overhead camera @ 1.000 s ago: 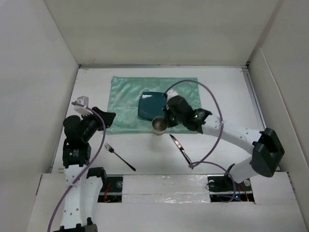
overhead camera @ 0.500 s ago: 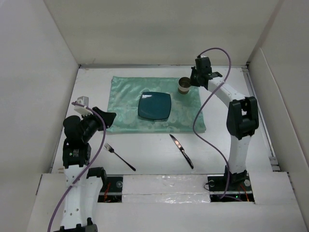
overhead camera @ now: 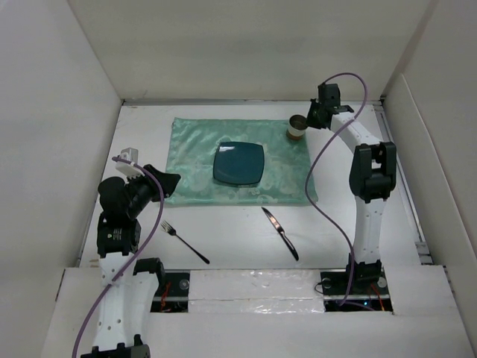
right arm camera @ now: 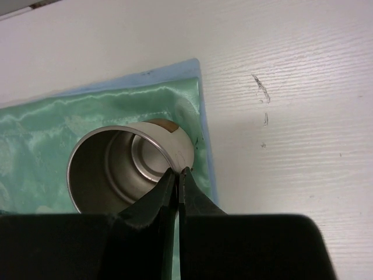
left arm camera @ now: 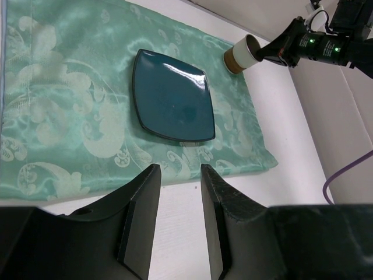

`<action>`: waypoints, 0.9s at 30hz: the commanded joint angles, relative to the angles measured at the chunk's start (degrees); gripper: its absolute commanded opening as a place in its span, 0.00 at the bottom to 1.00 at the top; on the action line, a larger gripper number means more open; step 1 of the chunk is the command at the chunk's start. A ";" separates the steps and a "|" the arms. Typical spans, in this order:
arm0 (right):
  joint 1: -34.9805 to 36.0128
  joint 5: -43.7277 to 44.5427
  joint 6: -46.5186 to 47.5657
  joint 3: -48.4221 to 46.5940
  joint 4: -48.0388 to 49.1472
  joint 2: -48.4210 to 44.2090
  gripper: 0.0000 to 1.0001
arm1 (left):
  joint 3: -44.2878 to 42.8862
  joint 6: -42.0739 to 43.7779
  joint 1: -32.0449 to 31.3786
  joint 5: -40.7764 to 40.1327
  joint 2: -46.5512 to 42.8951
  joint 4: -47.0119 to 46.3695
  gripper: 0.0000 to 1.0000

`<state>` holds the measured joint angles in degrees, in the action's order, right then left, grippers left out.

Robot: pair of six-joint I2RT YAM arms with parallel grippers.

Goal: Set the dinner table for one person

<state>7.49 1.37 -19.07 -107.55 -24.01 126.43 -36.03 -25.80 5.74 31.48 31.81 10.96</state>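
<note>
A steel cup with a tan base sits on the far right corner of the mint-green cloth on the white dinner table. My right gripper is shut on the cup's rim, one finger inside and one outside. A dark teal square plate lies on the cloth's middle. A fork lies at the near left and a knife at the near middle of the table. My left gripper is open and empty, hovering over the cloth's near left edge.
White wall panels border the table on the left, back and right. The right arm's purple cable loops over the cloth's right edge. The left wrist view also shows the plate, the cup and the right gripper.
My right gripper has carried the cup from the cloth's near edge by the plate to its far right corner. The left arm has not moved.
</note>
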 commanded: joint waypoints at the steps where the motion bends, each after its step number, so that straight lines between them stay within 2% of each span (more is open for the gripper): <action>1: -0.37 -5.14 -0.18 -2.41 0.72 0.74 0.08 | -0.09 -0.04 0.33 1.30 0.00 -2.61 0.31; 6: -0.89 -6.12 -0.53 -2.32 0.37 0.05 0.10 | 0.00 -0.12 0.33 0.95 0.09 -2.79 0.31; 7: -0.89 -5.85 -0.88 -2.06 0.37 -0.57 0.20 | -0.09 -0.13 0.33 0.86 0.09 -2.79 0.31; 10: -2.03 -5.59 -1.23 -1.09 0.89 -3.38 0.40 | 0.00 -0.13 0.33 0.95 0.27 -2.79 0.31; 12: -2.04 -5.24 -0.53 1.01 1.50 -8.28 0.47 | 0.00 -0.13 0.33 1.04 0.18 -2.79 0.33; 16: -2.04 -3.13 0.17 5.83 1.77 -15.32 0.47 | 0.08 -0.21 0.33 1.30 0.09 -2.96 0.33; 17: -1.51 -3.12 0.00 8.82 3.08 -20.56 0.45 | 0.00 -0.13 0.33 1.56 0.00 -2.96 0.29; 18: -1.51 -4.52 -0.70 12.50 5.18 -24.18 0.29 | 0.17 -0.13 0.33 1.65 -0.17 -3.22 0.25; 19: -1.51 -6.79 -1.58 23.50 11.73 -28.04 0.17 | 0.08 -0.13 0.33 1.65 -0.26 -3.23 0.18; 20: -1.51 -9.95 -2.63 29.79 16.14 -32.17 0.06 | 0.08 0.14 0.33 1.82 -0.17 -3.23 0.00; 21: 0.32 -15.55 -4.47 36.03 23.41 -40.04 0.00 | 0.00 0.23 0.33 1.74 -0.26 -2.97 0.00; 22: 1.55 -17.34 -5.09 41.66 27.57 -43.69 0.00 | 0.08 0.14 0.33 1.65 -0.43 -3.22 0.00; 23: 3.31 -18.32 -5.53 51.90 29.44 -47.21 0.00 | 0.17 0.05 0.33 1.82 -0.61 -3.23 0.00; 24: 5.67 -17.89 -4.67 55.83 29.98 -53.07 0.00 | 0.08 0.14 0.33 1.83 -0.79 -3.31 0.00; 26: 13.49 -14.48 -3.70 64.16 24.56 -58.64 0.00 | 0.08 0.05 0.33 1.91 -0.44 -3.31 0.00; 27: 16.13 -10.98 -3.43 66.39 18.53 -61.19 0.00 | 0.00 0.05 0.33 1.91 -0.44 -3.31 0.00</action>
<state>16.97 -10.74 -22.72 -49.17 -1.78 68.10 -36.03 -25.98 5.74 32.14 31.79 10.37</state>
